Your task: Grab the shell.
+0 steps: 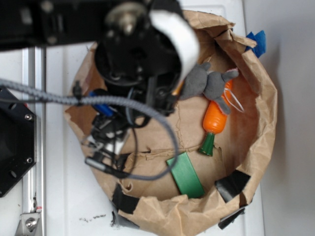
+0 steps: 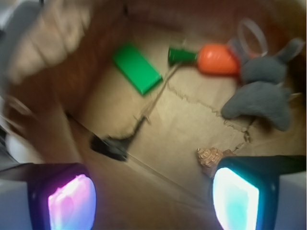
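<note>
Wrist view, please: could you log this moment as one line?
gripper: open, empty | small tan ridged spiral shell: on brown paper floor, beside one finger | grey plush: apart

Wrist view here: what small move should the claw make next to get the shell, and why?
Probably shift the open claw sideways toward the shell, then lower. The shell lies right beside one finger pad rather than between the pads.

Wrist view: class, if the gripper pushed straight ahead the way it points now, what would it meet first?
Probably bare brown paper floor. The gripper is open; the shell sits just off-line, by one finger. Depth unclear.
</note>
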Robot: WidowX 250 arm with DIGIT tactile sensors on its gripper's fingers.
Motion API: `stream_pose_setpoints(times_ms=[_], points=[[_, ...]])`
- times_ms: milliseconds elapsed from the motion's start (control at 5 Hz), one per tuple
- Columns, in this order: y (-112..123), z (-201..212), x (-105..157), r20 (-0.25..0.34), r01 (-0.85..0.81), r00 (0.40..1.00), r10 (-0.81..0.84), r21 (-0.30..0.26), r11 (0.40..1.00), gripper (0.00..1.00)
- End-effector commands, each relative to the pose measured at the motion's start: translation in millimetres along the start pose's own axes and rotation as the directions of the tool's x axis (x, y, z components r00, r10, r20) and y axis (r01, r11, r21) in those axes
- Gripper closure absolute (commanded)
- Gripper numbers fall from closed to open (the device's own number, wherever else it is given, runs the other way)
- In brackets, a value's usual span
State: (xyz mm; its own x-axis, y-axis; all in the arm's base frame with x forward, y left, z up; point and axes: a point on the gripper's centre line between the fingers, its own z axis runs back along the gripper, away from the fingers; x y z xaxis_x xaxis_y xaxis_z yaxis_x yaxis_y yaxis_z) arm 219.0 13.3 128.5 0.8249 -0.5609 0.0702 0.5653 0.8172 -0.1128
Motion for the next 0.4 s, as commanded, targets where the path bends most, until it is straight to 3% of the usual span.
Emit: stream_pose_setpoints(times_ms=[0, 200], points=[[29.5, -20.9, -13.8, 0.032, 0.018, 0.999, -0.023, 0.14, 0.99, 0.0], [34.4, -16.6, -9.8, 0.047, 0.005, 0.999, -0.011, 0.133, 0.991, 0.0]])
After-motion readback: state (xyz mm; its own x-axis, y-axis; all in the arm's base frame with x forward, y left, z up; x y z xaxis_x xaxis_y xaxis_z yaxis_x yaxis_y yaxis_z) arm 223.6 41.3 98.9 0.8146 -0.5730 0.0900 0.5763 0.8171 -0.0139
